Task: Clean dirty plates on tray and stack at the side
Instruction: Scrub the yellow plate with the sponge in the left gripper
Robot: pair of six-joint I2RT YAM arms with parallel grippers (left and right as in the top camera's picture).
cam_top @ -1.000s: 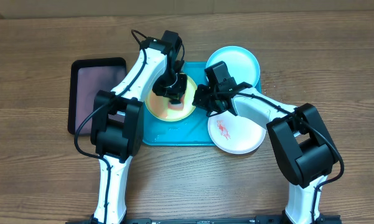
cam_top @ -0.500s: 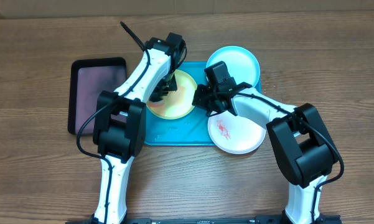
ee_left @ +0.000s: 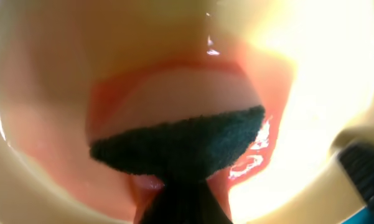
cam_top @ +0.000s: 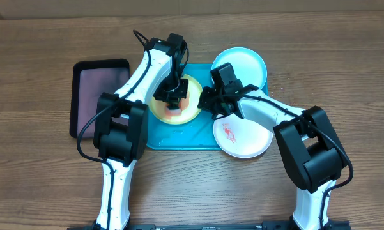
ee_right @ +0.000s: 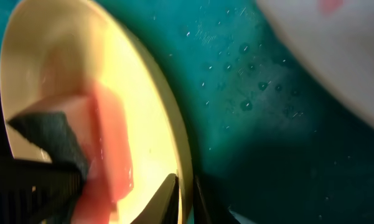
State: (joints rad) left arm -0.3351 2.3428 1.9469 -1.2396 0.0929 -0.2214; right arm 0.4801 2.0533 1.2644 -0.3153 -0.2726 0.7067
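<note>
Overhead view: left gripper (cam_top: 173,104) is clamped on a sponge (ee_left: 180,146), pressed onto the yellow-green plate (cam_top: 190,96) directly beneath it. Right gripper (cam_top: 206,102) pinches that plate's rim. The plate lies in the tray (cam_top: 179,135). The sauce-smeared white plate (cam_top: 246,137) sits just beside the right gripper, toward its arm's base. The light blue plate (cam_top: 246,64) sits just beyond it.

sponge (cam_top: 173,112) on plate (cam_top: 190,107), plate on tray (cam_top: 179,135)
</note>
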